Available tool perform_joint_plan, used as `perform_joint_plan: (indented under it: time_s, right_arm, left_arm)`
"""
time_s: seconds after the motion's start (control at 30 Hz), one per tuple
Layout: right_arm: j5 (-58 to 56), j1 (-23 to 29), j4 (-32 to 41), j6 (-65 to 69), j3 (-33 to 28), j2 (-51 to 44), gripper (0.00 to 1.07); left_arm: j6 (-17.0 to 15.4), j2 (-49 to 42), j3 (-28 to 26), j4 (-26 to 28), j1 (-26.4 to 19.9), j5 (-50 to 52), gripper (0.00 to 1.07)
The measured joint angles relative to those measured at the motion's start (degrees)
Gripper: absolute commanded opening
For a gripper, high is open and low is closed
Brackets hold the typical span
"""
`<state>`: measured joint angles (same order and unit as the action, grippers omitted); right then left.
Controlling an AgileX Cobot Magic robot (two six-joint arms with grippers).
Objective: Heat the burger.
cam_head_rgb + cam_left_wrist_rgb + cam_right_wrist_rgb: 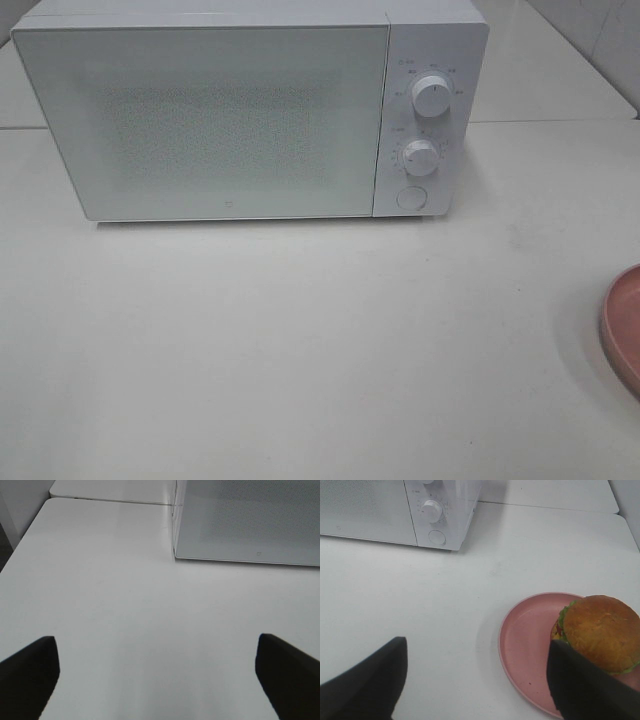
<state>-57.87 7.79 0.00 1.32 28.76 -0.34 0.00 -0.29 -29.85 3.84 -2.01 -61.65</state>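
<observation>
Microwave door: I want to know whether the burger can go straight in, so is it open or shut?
Shut. The microwave door lies flush across the front beside the control knobs, hiding the cavity. The burger sits on the pink plate.

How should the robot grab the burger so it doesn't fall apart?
Probably by the sides of the burger, coming down from above with open jaws around the bun. It sits upright on the pink plate, top bun up, so squeezing across its round middle should keep the layers stacked.

High view fronts microwave [245, 115]; wrist views low, perhaps oblique, sharing it.
</observation>
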Motion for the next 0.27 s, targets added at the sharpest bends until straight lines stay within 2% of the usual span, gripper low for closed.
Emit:
perform_joint_plan:
  time_s: [0.27]
  right_arm:
    - [0.0,0.0,0.0,0.0,0.0,0.0,0.76]
  left_arm:
    - [0.0,0.0,0.0,0.0,0.0,0.0,1.0]
